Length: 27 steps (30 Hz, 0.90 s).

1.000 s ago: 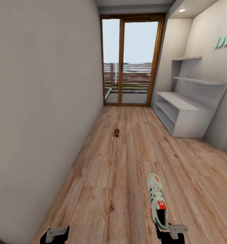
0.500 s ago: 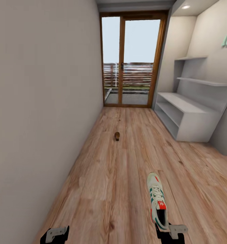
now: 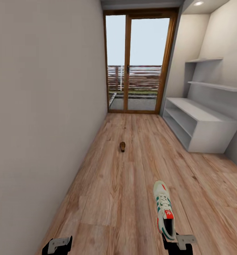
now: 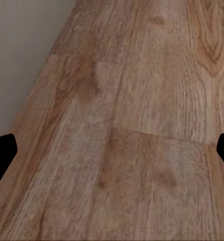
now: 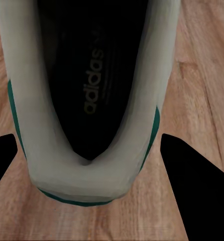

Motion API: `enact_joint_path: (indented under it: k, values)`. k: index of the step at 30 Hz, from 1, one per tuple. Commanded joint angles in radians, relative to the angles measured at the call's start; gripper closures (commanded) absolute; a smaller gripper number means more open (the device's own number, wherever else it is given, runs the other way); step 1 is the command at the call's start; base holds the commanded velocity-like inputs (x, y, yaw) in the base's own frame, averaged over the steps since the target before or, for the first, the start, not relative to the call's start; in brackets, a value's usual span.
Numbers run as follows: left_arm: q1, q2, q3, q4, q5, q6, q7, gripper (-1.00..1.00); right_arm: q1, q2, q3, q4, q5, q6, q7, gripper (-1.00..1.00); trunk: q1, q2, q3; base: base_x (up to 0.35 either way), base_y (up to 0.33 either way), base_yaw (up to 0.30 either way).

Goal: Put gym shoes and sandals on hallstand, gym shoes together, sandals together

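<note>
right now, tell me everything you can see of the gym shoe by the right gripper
The gym shoe is a white lace-up sneaker with green side stripes, white laces, a red-orange tongue tag and a dark inside printed "adidas". Its toe points down the corridor, its heel toward the robot. The right wrist view shows its heel between the fingers of the right gripper; whether they touch it I cannot tell.

There is one gym shoe, one brown sandal at 11 o'clock from it, one shoe rack, and two grippers.
</note>
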Motion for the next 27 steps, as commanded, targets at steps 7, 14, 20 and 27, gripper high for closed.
enact_joint_path:
  k: [7, 14, 20, 27]
  values:
    - [0.000, -0.001, 0.001, 0.001, 0.009, -0.002, -0.006, -1.00, -0.001, -0.005, -0.004, 0.000, 0.005, -0.003, 0.001, 1.00, 0.000, 0.000, -0.001, 0.340, -0.047, 0.000]
    - [-0.001, 0.000, 0.001, 0.001, 0.009, -0.003, -0.006, -1.00, -0.001, -0.006, -0.004, 0.000, 0.005, -0.003, 0.001, 1.00, 0.000, 0.000, -0.001, 0.339, -0.073, 0.000]
    - [0.000, 0.000, 0.001, 0.001, 0.009, -0.003, -0.006, -1.00, -0.001, -0.006, -0.004, 0.001, 0.005, -0.002, 0.001, 1.00, 0.000, 0.000, -0.001, 0.339, -0.075, 0.000]
    - [0.000, -0.001, 0.001, 0.001, 0.009, -0.003, -0.006, -1.00, -0.001, -0.006, -0.004, 0.001, 0.005, -0.002, 0.000, 1.00, 0.000, 0.000, -0.001, 0.340, -0.075, 0.000]
